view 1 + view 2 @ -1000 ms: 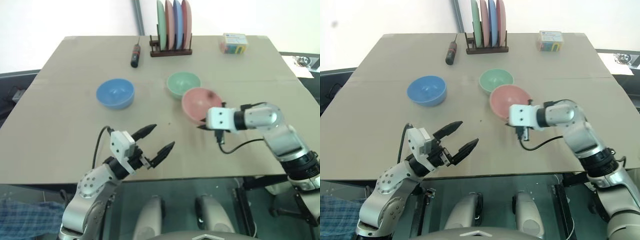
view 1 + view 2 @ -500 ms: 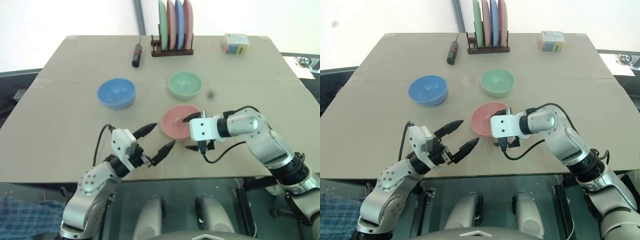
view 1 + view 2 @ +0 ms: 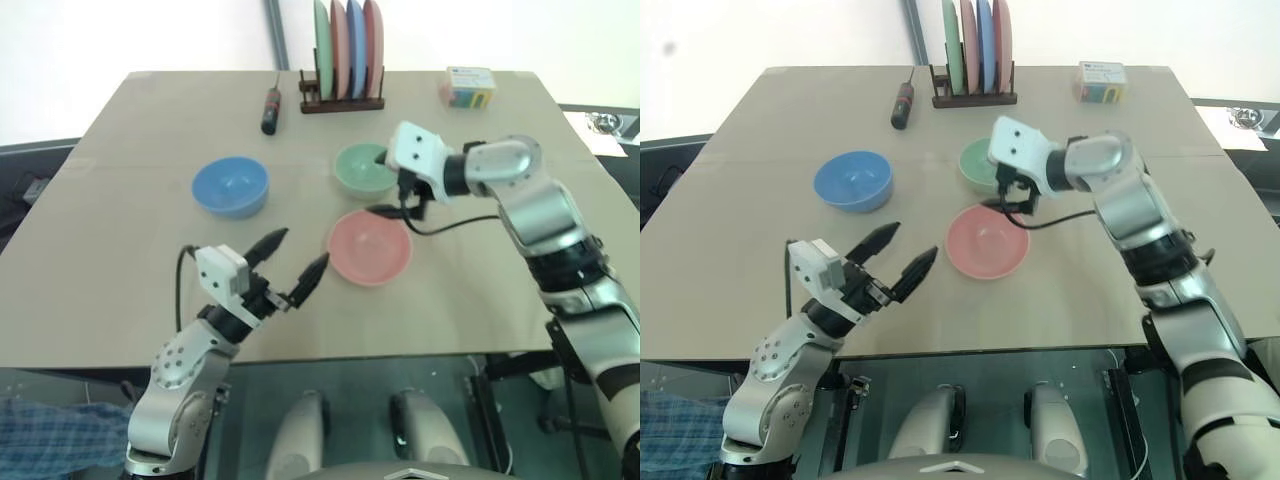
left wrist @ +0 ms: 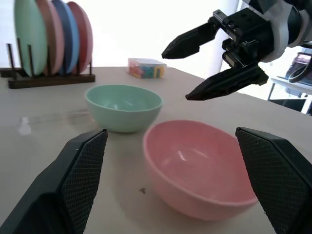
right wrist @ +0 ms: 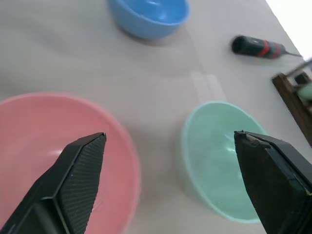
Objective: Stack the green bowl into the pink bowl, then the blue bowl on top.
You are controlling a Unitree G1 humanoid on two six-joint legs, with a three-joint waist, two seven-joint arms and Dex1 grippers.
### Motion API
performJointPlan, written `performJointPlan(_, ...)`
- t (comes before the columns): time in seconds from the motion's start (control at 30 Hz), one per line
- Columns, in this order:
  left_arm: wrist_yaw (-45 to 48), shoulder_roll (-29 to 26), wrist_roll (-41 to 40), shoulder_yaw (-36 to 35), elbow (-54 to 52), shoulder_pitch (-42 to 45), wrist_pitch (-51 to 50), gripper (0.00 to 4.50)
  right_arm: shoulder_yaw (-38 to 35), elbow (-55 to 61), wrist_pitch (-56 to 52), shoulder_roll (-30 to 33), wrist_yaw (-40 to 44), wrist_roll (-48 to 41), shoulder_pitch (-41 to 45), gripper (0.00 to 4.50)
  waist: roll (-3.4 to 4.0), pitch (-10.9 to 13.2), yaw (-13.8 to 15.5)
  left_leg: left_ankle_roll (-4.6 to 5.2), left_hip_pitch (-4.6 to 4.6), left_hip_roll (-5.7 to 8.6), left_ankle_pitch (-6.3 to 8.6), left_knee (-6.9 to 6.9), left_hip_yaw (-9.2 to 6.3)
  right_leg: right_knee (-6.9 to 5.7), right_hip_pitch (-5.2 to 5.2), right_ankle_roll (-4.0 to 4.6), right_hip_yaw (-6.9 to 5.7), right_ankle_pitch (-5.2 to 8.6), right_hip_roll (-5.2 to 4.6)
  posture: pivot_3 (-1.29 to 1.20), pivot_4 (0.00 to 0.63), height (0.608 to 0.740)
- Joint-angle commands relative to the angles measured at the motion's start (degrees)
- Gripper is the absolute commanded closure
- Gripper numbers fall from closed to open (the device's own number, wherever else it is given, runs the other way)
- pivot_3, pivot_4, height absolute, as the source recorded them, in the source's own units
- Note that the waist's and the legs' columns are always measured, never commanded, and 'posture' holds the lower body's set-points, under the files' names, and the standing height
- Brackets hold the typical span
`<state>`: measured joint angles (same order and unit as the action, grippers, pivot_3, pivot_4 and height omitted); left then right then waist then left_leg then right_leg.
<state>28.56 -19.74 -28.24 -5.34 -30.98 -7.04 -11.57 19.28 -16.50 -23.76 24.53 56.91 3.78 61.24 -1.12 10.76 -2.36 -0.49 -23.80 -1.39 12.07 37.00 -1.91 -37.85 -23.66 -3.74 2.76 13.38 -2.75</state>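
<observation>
Right jaws (image 3: 382, 182) spread wide, holding nothing, hanging just above the gap between the green bowl (image 3: 366, 169) and the pink bowl (image 3: 369, 246). One finger sits over the green bowl's right side, the other points toward the pink bowl's far rim; can't tell if either touches. In the right wrist view the green bowl (image 5: 223, 159) lies partly under one finger, the pink bowl (image 5: 58, 161) under the other finger, and the blue bowl (image 5: 148, 15) further out past both.

Left jaws (image 3: 294, 260) also spread wide and empty, raised off the desk (image 3: 120, 270), tips aimed toward the pink bowl, which is just beyond them and apart. In the left wrist view the pink bowl (image 4: 197, 168) sits btwn the two fingers, green bowl (image 4: 124, 106) behind it, and the right jaws (image 4: 209, 63) hang above both.

All 3 bowls upright, empty, none stacked. Blue bowl (image 3: 231, 186) is well away from the right jaws, beyond the left jaws. Green and pink bowls are near each other but apart.

Far past the right jaws: a rack of plates (image 3: 345, 52), a screwdriver (image 3: 271, 107) and a small box (image 3: 468, 86).
</observation>
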Motion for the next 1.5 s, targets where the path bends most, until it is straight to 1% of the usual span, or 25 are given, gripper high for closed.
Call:
performJointPlan(0.03,-1.4,0.2,1.1,-1.8,-0.6,-0.7,1.4,0.00,0.1,-13.8,7.8,-4.2,-4.5,2.3,5.7,0.10,0.00,0.0,-0.1,0.00,-0.01,0.00,0.00,-0.03,0.01,0.00,-0.02,0.00,0.01,0.00,0.00,0.00,0.150,0.740)
performJointPlan(0.17,-2.8,0.4,2.3,-2.7,-1.0,-2.3,1.8,0.00,0.6,-29.0,14.7,-8.9,-7.4,4.5,10.0,0.10,0.00,0.0,0.0,0.00,-0.02,0.00,0.00,-0.13,0.01,0.02,-0.06,0.00,0.02,0.00,0.00,0.00,0.150,0.740)
performJointPlan(0.3,-3.3,0.7,2.3,-3.3,-1.9,-3.4,2.5,0.00,0.6,-41.8,20.0,-12.0,-9.8,6.6,13.3,0.10,0.01,0.0,0.0,0.00,-0.03,0.01,0.00,-0.16,0.01,0.05,-0.07,0.01,0.01,-0.01,0.00,0.00,0.150,0.740)
performJointPlan(0.43,-3.8,0.8,2.9,-4.0,-2.1,-4.0,3.1,0.00,0.3,-50.8,22.6,-13.8,-13.6,8.7,15.5,0.10,0.02,0.0,0.0,0.00,-0.02,0.01,0.00,-0.18,0.00,0.05,-0.08,0.02,0.01,0.00,0.00,0.00,0.150,0.740)
performJointPlan(0.53,-4.1,0.9,3.1,-4.3,-2.3,-4.4,3.6,0.00,0.3,-54.5,24.1,-14.5,-16.5,10.4,16.1,0.10,0.02,0.0,-0.1,-0.01,-0.01,0.01,0.00,-0.22,0.02,0.04,-0.10,0.02,0.03,0.00,0.00,0.00,0.150,0.740)
performJointPlan(0.63,-4.4,1.1,3.4,-4.6,-2.6,-5.0,4.0,0.00,-0.1,-56.4,24.9,-15.4,-17.7,11.1,16.5,0.89,0.03,0.0,-0.1,-0.01,-0.02,0.01,0.00,-0.27,0.04,0.04,-0.13,0.02,0.05,0.00,0.00,0.00,0.150,0.740)
performJointPlan(0.67,-4.5,1.1,3.4,-4.6,-2.7,-5.2,4.1,0.00,-0.4,-56.7,25.0,-15.6,-17.8,11.2,16.6,1.24,0.03,0.0,-0.1,-0.01,-0.02,0.01,0.00,-0.28,0.04,0.04,-0.14,0.02,0.05,0.00,0.00,0.00,0.150,0.740)
performJointPlan(0.77,-4.6,1.3,3.7,-4.8,-3.0,-5.7,4.3,0.00,-0.7,-57.2,25.5,-16.2,-17.9,11.7,16.8,2.49,0.04,0.0,-0.2,-0.01,-0.02,0.01,0.00,-0.30,0.04,0.04,-0.15,0.02,0.07,0.00,0.01,0.00,0.150,0.740)
performJointPlan(0.83,-4.7,1.5,3.8,-4.6,-3.1,-6.1,4.5,0.00,-1.0,-57.3,25.6,-16.4,-17.8,11.9,16.8,3.18,0.04,0.0,-0.2,-0.01,-0.01,0.01,0.00,-0.31,0.04,0.04,-0.15,0.02,0.06,0.00,0.01,0.00,0.150,0.740)
performJointPlan(0.93,-4.7,1.5,3.9,-4.4,-3.1,-6.3,4.7,0.00,-1.2,-57.4,26.2,-16.6,-17.6,12.2,16.8,4.45,0.04,0.0,-0.2,-0.01,-0.01,0.01,0.00,-0.31,0.04,0.04,-0.15,0.02,0.06,0.00,0.00,0.00,0.150,0.740)
performJointPlan(1.17,-3.8,1.1,3.7,-4.1,-3.0,-6.3,4.6,0.00,0.0,-54.8,31.8,-15.1,-15.5,14.3,17.3,4.48,0.05,0.0,-0.2,-0.01,-0.02,0.01,0.00,-0.32,0.04,0.05,-0.16,0.02,0.06,0.00,0.01,0.00,0.150,0.740)
performJointPlan(1.27,-2.3,0.5,2.9,-3.9,-2.5,-5.8,4.7,0.00,0.3,-50.7,35.0,-12.7,-14.5,15.1,17.7,4.48,0.06,0.0,-0.1,-0.01,-0.02,0.01,-0.01,-0.33,0.04,0.05,-0.17,0.02,0.06,0.00,0.01,0.00,0.150,0.740)
performJointPlan(1.37,0.4,-0.8,1.9,-3.5,-2.3,-5.6,4.7,0.00,-0.6,-42.7,35.0,-9.8,-9.2,13.4,16.0,4.48,0.08,0.1,-0.1,-0.01,-0.03,0.01,0.00,-0.34,0.04,0.06,-0.18,0.01,0.06,0.00,0.00,0.00,0.150,0.740)
performJointPlan(1.47,2.7,-1.9,0.9,-3.6,-1.8,-5.3,4.5,0.00,-1.3,-27.9,31.3,-6.6,-0.7,9.8,10.9,4.48,0.07,0.1,-0.1,-0.01,-0.02,0.01,-0.01,-0.39,0.03,0.09,-0.17,0.01,0.05,0.00,0.01,0.00,0.150,0.740)
performJointPlan(1.5,3.8,-2.5,0.6,-3.6,-1.3,-4.9,4.5,0.00,-1.4,-20.0,28.2,-5.3,2.9,7.6,8.0,4.48,0.07,0.0,-0.1,-0.01,-0.02,0.01,-0.01,-0.42,0.02,0.11,-0.17,0.01,0.04,0.00,0.01,0.00,0.150,0.740)
